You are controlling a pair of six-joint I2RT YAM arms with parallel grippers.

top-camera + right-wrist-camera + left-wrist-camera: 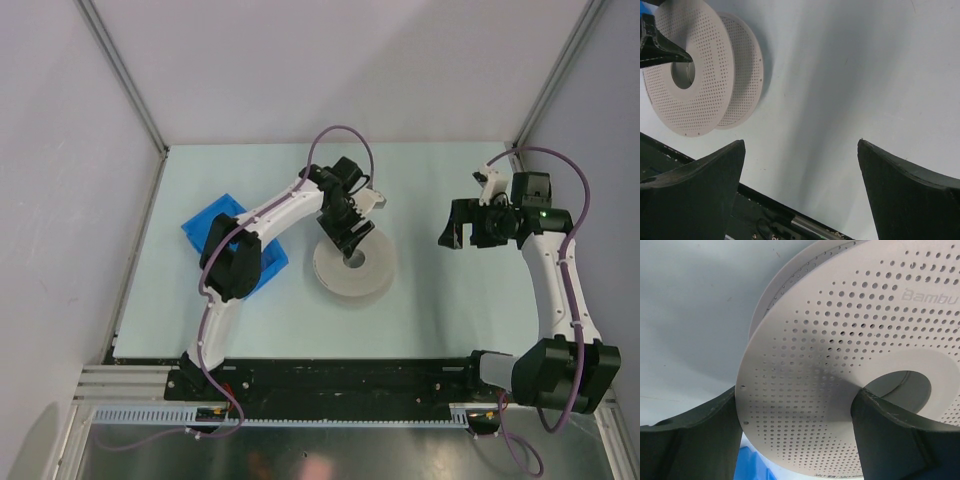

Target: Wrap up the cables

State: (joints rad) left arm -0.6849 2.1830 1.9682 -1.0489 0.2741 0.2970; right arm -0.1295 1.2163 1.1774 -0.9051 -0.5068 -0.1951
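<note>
A grey-white perforated spool [372,276] lies on the pale table, near the middle. My left gripper [345,240] is down on it. In the left wrist view one finger [700,440] presses the outer rim of the spool [840,340], and the other finger [895,440] sits in its centre hole, so the left gripper [797,392] is shut across the flange. My right gripper [462,225] hangs open over bare table at the right, well apart from the spool [695,105]. Nothing is between the fingers of the right gripper [801,142]. The cables to be wrapped do not show in any view.
A blue object [215,225] lies left of the spool, partly under the left arm, and shows below the flange as a blue patch [752,465]. A black rail [330,380] runs along the table's near edge. Grey walls close in the sides and back.
</note>
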